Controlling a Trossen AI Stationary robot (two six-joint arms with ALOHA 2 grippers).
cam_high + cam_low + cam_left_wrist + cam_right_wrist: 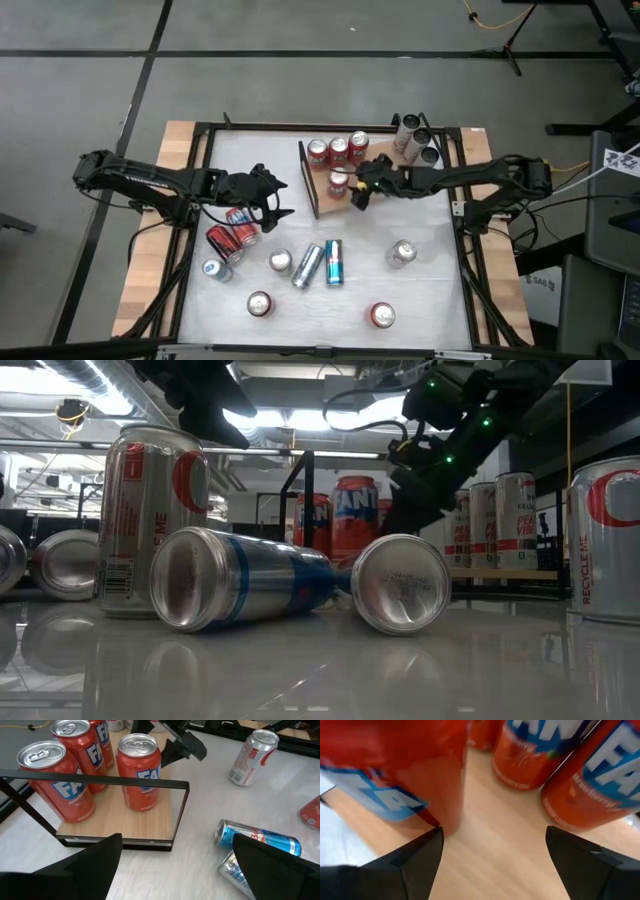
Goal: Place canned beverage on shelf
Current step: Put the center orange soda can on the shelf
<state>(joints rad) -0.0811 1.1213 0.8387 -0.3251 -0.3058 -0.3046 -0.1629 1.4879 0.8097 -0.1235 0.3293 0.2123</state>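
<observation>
Red round metal soda can point(339, 181) stands upright on the flat light-brown wooden shelf point(326, 199), with its silver top facing up and its long side going straight up and down. Three more red cans point(338, 150) stand in a row at the far side of the shelf. The shelf's long side runs from left to right along the far edge of the white surface point(430, 240), and a thin black rail point(307, 178) stands up along its left short end. The right pincer point(362, 188) sits just beside the lone red can, on its right; its two dark fingers point(407, 865) are spread apart, with bare shelf wood between them and the can close in front. The left pincer point(272, 199) hangs over the surface to the left of the shelf, and its fingers point(80, 870) are apart too, holding nothing. A blue and silver can point(334, 262) lies on its side nearer the front, next to a silver one point(307, 266).
</observation>
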